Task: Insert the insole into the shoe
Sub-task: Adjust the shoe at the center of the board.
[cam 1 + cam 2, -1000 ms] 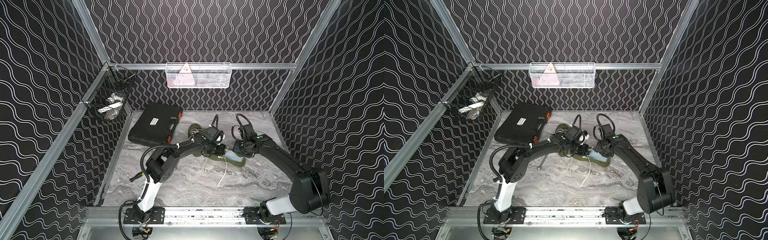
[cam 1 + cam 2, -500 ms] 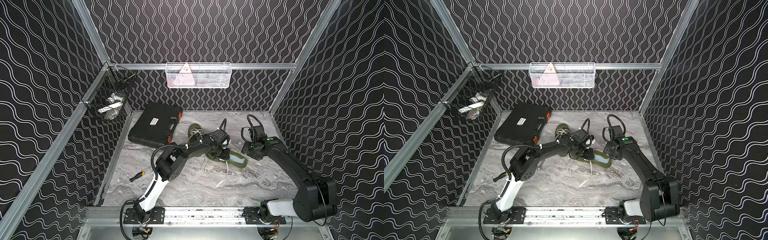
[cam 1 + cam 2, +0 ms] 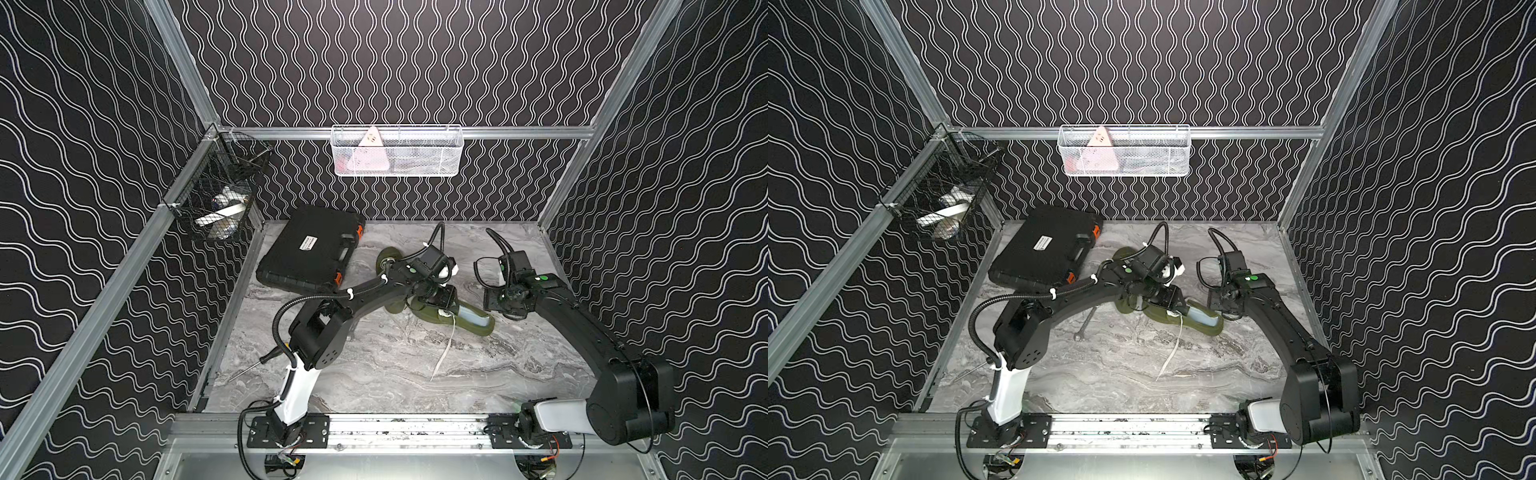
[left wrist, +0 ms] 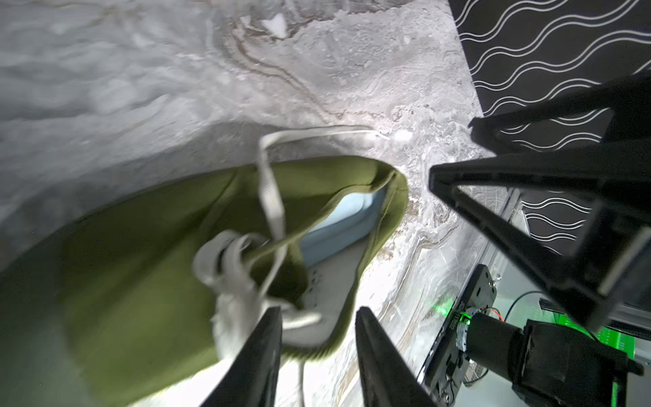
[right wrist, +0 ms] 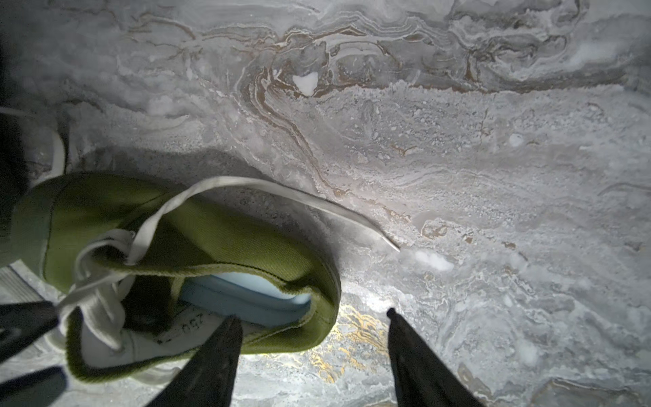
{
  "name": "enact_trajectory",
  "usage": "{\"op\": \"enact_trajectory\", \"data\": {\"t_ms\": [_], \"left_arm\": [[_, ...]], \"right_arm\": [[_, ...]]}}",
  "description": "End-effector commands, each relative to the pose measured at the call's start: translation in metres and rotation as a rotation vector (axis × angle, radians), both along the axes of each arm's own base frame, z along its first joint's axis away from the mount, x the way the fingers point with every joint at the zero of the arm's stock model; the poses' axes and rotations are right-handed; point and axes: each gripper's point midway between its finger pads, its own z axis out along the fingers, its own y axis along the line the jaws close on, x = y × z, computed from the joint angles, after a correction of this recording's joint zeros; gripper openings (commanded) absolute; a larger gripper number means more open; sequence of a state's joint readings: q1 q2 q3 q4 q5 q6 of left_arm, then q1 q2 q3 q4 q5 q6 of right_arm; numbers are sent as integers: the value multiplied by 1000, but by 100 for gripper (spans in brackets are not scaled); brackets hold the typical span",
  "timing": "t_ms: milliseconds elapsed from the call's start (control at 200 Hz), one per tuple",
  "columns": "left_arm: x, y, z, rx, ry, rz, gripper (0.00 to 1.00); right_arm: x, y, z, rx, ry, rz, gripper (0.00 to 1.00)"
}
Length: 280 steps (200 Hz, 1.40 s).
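Both wrist views show the pale blue foam insole [image 5: 243, 296] inside the heel end of the olive canvas shoe [image 5: 211, 239], on the marble-patterned table [image 5: 458, 158]; only the right wrist view resolves print on the white lining. Left gripper [image 4: 318, 310] and right gripper [image 5: 311, 317]: jaws apart, released. A flat white lace [image 5: 246, 182] trails across the table

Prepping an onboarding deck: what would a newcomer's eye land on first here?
The olive-green shoe lying in the middle of the marble table, with a light-blue insole showing inside its opening. The left fingers and right fingers hover right by it, open and holding nothing. Behind, a black tool case sits at the table's rear left, and a white mesh basket hangs on the back wall.
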State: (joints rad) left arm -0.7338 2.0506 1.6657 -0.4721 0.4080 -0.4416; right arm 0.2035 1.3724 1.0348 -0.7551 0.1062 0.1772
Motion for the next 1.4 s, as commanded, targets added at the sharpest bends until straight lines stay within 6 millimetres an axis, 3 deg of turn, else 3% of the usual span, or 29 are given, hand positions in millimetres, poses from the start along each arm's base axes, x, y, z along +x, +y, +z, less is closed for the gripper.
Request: {"op": "enact_trajectory", "data": {"t_ms": [0, 240, 390, 410, 540, 721, 976, 1116, 1166, 1396], "left_arm": [[2, 14, 12, -20, -22, -8, 42], [19, 81, 19, -51, 2, 105, 43], [26, 122, 24, -47, -5, 168, 44], [27, 128, 23, -48, -3, 177, 44], [29, 151, 24, -56, 7, 217, 44], [30, 166, 22, -56, 12, 241, 45], [37, 176, 20, -66, 31, 266, 45], [41, 183, 20, -66, 25, 286, 45], [41, 184, 20, -60, 23, 287, 45], [39, 191, 11, -52, 36, 307, 46]], "right_arm": [[6, 8, -3, -40, -4, 169, 68], [10, 30, -25, -51, 67, 371, 68], [22, 45, -45, -79, 128, 459, 68], [31, 48, -41, -80, 114, 464, 68], [45, 57, -52, -86, 169, 484, 67], [48, 60, -44, -90, 150, 473, 67], [24, 30, -20, -233, 120, 428, 68], [16, 29, -13, -276, 82, 486, 70], [4, 27, -24, -283, 126, 510, 70], [-8, 47, -37, -243, 155, 601, 71]]}}
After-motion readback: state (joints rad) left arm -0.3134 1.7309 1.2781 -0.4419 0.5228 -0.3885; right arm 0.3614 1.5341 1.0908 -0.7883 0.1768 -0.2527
